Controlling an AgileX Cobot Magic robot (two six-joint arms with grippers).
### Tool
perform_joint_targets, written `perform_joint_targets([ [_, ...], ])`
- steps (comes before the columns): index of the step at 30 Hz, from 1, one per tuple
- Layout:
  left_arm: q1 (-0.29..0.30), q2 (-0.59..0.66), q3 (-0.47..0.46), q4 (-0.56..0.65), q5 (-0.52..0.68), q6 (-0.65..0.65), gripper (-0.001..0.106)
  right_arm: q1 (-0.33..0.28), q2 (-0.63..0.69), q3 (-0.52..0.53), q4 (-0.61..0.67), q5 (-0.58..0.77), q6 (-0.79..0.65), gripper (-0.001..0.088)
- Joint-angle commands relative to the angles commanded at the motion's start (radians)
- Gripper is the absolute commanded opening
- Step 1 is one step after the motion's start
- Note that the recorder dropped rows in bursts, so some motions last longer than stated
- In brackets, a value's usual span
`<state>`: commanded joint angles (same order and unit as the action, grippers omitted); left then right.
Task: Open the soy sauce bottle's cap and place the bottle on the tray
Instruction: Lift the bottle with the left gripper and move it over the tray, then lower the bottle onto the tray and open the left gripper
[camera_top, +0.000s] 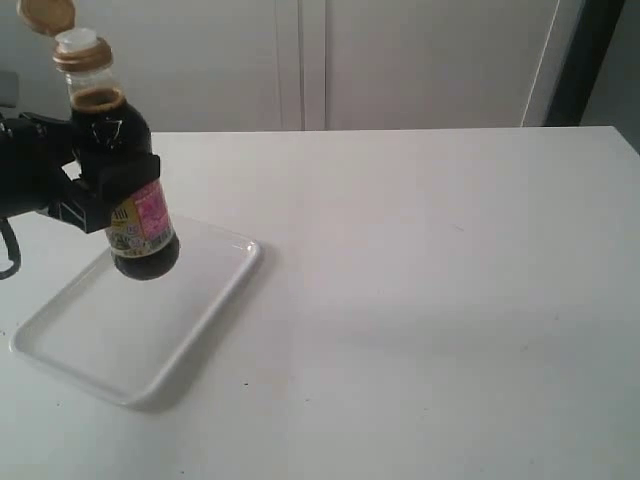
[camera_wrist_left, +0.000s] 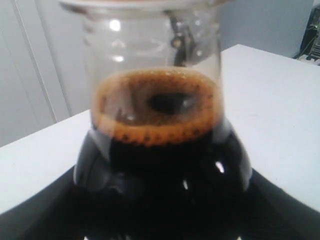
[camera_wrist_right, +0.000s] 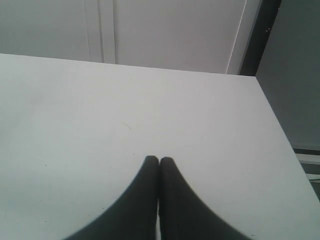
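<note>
- The cap (camera_top: 45, 15) is seen flipped back on its hinge above the white spout (camera_top: 80, 42), so the opening step is judged done and the placing step is in hand
- The soy sauce bottle (camera_top: 150, 235) is pinched round its body by the left hand (camera_top: 105, 190) and is held leaning, its top tipped towards the left of the exterior view
- Its base is seen over the far part of the tray (camera_top: 60, 340) and appears lifted clear of it, though contact cannot be ruled out
- In the left wrist view the bottle's neck (camera_wrist_left: 157, 125) fills the picture, with a foamy ring on the dark liquid
- The right hand (camera_wrist_right: 159, 162) is pressed together on nothing, over bare bench; it is not seen in the exterior view
- The next move is judged to call for the bottle being righted, since the spout is uncovered and liquid could be spilled, then lowered until the base is flat inside the rim before the grip is released
- The bench (camera_top: 420, 300) is white and plain, with only faint specks
- Behind it a pale panelled wall (camera_top: 400, 60) is seen, with a dark strip (camera_top: 590, 60) at the upper right corner
</note>
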<state>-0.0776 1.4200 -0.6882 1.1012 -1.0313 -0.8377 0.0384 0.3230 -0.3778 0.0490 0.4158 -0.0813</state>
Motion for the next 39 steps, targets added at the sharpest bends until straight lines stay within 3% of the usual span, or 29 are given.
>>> perform_joint_targets([
  [9, 0.052, 0.106, 0.000, -0.052, -0.048, 0.098, 0.000, 0.000, 0.000, 0.000, 0.000, -0.002, 0.000, 0.0000],
  [22, 0.054, 0.221, 0.000, -0.088, -0.093, 0.267, 0.000, 0.000, 0.000, 0.000, 0.000, -0.002, 0.000, 0.0000],
  [39, 0.054, 0.244, 0.000, -0.072, -0.083, 0.271, 0.002, 0.000, 0.000, 0.000, 0.000, -0.002, -0.011, 0.0000],
])
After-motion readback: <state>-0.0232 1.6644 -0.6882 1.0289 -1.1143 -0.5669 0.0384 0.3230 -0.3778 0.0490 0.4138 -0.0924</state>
